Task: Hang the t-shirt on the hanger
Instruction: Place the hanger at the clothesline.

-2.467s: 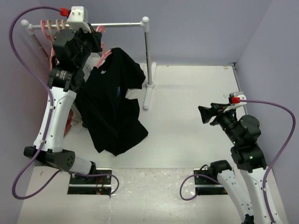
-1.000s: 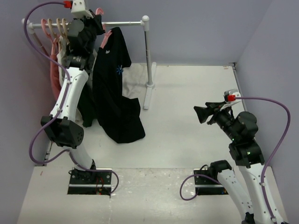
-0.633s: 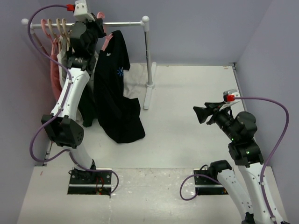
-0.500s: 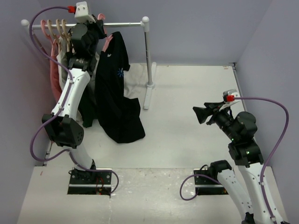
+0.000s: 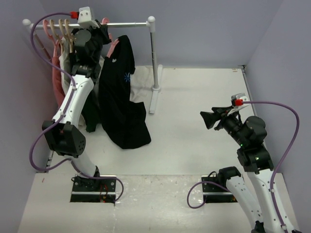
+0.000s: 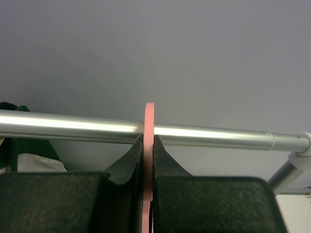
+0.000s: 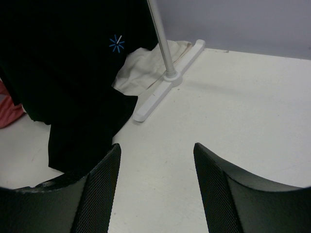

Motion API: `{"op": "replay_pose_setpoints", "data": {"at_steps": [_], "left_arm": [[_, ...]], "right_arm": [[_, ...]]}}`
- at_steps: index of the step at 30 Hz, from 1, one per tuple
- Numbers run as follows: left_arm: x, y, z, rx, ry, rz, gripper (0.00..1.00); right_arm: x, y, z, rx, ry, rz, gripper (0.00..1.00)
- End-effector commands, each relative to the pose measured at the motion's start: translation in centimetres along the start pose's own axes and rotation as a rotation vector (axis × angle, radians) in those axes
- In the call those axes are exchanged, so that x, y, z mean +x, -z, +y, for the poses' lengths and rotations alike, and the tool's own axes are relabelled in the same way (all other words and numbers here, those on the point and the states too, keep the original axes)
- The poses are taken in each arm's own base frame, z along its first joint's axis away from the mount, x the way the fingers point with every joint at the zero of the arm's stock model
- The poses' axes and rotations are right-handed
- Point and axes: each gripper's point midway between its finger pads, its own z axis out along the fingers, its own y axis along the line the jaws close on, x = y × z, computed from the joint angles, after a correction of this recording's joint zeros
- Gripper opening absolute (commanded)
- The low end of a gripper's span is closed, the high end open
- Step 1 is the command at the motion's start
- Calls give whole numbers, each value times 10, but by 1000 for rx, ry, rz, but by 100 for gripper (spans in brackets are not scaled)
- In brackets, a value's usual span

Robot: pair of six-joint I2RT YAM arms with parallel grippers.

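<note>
The black t-shirt point(image 5: 119, 92) with a small blue starburst print hangs on the pink hanger point(image 5: 112, 47) just below the silver rail point(image 5: 126, 24); its hem rests on the table. It also shows in the right wrist view point(image 7: 73, 63). My left gripper point(image 5: 103, 30) is raised to the rail and shut on the pink hanger's hook point(image 6: 148, 145), which stands edge-on in front of the rail point(image 6: 209, 136). My right gripper point(image 5: 205, 119) is open and empty, held above the table at the right, facing the shirt point(image 7: 156, 160).
Several cream hangers point(image 5: 60, 29) with other garments hang at the rail's left end. The rack's white post point(image 5: 153, 53) and foot point(image 5: 154, 99) stand right of the shirt, with pale cloth point(image 7: 143, 65) lying at the base.
My left arm moved the hanger and shirt a short way over and slightly down at the rail. In the last half second it shifted only slightly. My right arm stayed nearly still.
</note>
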Motion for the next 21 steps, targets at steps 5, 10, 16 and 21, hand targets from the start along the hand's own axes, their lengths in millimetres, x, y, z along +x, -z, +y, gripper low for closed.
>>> {"op": "replay_pose_setpoints", "data": {"at_steps": [5, 10, 16, 21], "left_arm": [[-14, -5, -3, 22, 16, -23, 0], [-13, -1, -1, 2, 37, -1, 17], [10, 31, 15, -73, 118, 37, 100], [40, 77, 21, -111, 213, 135, 100]], "right_arm": [[-9, -1, 6, -33, 3, -33, 63], [-8, -2, 5, -34, 3, -32, 63], [-6, -3, 6, -39, -1, -26, 63], [-5, -4, 6, -39, -5, -22, 63]]}}
